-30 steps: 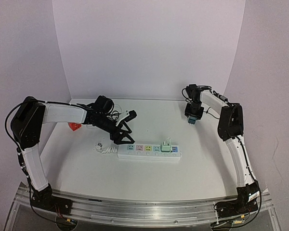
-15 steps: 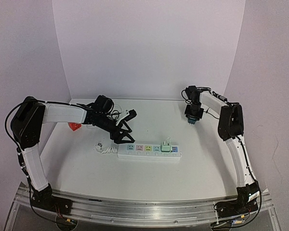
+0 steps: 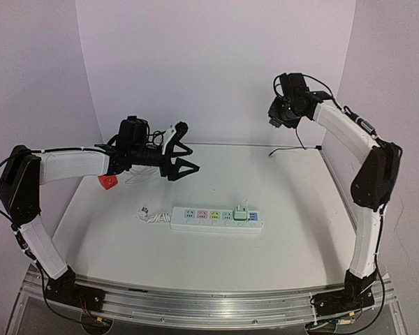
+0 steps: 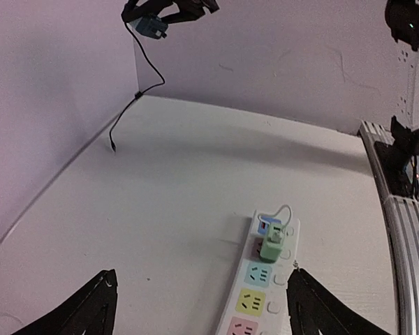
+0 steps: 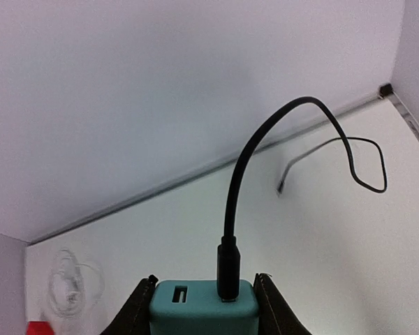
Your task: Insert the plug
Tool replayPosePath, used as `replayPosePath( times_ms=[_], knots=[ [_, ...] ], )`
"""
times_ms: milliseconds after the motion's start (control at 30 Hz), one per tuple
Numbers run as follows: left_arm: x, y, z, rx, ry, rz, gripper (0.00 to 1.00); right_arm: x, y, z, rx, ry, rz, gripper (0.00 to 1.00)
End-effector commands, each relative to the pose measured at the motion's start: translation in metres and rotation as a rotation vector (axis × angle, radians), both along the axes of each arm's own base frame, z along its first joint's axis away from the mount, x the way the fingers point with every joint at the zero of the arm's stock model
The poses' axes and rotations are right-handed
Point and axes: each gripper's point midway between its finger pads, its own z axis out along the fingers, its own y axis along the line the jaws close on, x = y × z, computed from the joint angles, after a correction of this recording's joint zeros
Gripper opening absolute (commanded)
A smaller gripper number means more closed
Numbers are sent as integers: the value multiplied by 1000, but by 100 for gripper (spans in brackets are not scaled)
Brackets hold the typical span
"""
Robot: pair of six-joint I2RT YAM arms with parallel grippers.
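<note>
A white power strip point(image 3: 216, 218) with coloured sockets lies mid-table; it also shows in the left wrist view point(image 4: 260, 293). A green plug point(image 3: 241, 211) sits in it near its right end point(image 4: 272, 246). My right gripper point(image 3: 283, 112) is high near the back wall. It is shut on a teal charger plug point(image 5: 202, 307), whose black cable point(image 5: 230, 209) hangs down to the table. The teal plug also shows in the left wrist view point(image 4: 152, 26). My left gripper point(image 3: 184, 150) is open and empty, raised above the table behind and left of the strip.
A small red object point(image 3: 108, 182) lies at the left. A white cord coil point(image 3: 150, 214) sits at the strip's left end. Thin white wire point(image 5: 70, 286) lies near the back left. Walls close in behind and on both sides.
My right arm has lifted the teal plug from near the table to high by the back wall. My left gripper has risen and pulled back from the strip's left end.
</note>
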Motion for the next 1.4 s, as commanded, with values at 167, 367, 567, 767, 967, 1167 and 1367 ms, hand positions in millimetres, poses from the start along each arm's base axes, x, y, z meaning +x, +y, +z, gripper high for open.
replayPosePath(
  times_ms=[167, 367, 567, 767, 967, 1167, 1367],
  knots=[
    [19, -15, 151, -420, -264, 160, 89, -51, 136, 141, 384, -464, 222, 0],
    [32, -22, 182, -504, -380, 237, 90, -81, 183, 174, 536, -536, 332, 0],
    [34, -30, 193, -538, -442, 251, 89, -100, 221, 174, 613, -535, 391, 0],
    [39, -25, 215, -590, -520, 318, 79, -112, 251, 168, 652, -522, 444, 0],
    [41, -19, 225, -615, -547, 360, 64, -117, 266, 170, 671, -526, 476, 0],
    [41, -15, 224, -609, -556, 376, 42, -118, 265, 169, 681, -527, 470, 0],
    [42, -15, 221, -598, -561, 381, 4, -118, 270, 157, 689, -494, 483, 0]
  ],
)
